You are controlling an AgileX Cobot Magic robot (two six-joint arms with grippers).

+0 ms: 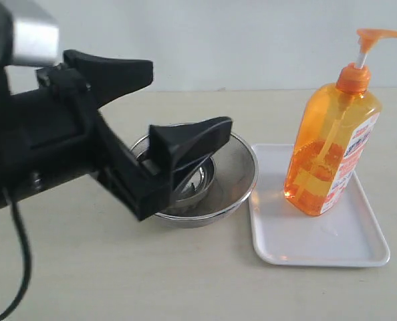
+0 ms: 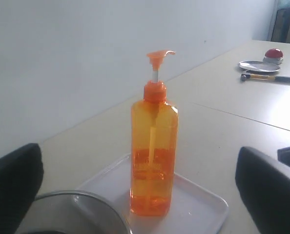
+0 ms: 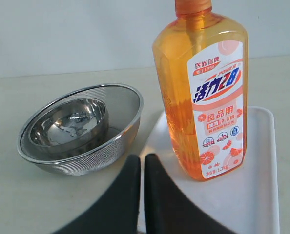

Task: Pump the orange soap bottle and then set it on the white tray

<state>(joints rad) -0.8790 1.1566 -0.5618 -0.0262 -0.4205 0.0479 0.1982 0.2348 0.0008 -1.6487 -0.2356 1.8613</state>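
Already on white tray (image 1: 362,249), orange soap bottle (image 1: 332,150) upright, left gripper (image 1: 190,95) apart

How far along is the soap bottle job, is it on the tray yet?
Placing looks done: the orange soap bottle stands upright on the white tray. Nothing is in hand: the left gripper is open, the right gripper shut and empty, both clear of it. Whether it was pumped cannot be told.

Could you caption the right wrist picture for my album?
Orange soap bottle upright on the white tray, nested steel bowls beside, right gripper shut.
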